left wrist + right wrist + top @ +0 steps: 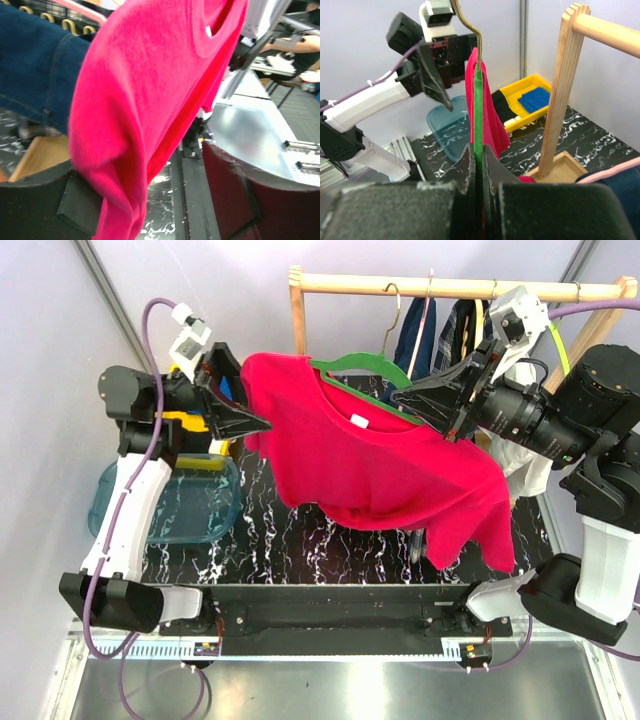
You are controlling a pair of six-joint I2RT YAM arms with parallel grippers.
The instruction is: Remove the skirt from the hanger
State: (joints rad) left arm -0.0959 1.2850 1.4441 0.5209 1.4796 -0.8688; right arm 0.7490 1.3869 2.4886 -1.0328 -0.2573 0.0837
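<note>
**Skirt still on its hanger; both arms are busy with it**

From my seat, a plaid cloth (pixel 462 328) looks to be hanging on the wooden rail (pixel 470 286) at the far right, mostly hidden behind my right arm (its pale hanger I cannot make out). The right gripper (pixel 478 150) has its jaws pressed together on a green hanger (pixel 478 107). That hanger carries the red skirt (pixel 390 460), held out on the near side of the rail. The left gripper (pixel 150 175) has its jaws spread wide around the garment's sleeve at the left, not pinching it. I judge the skirt job under way: the skirt has yet to be slipped off its hanger.
</note>
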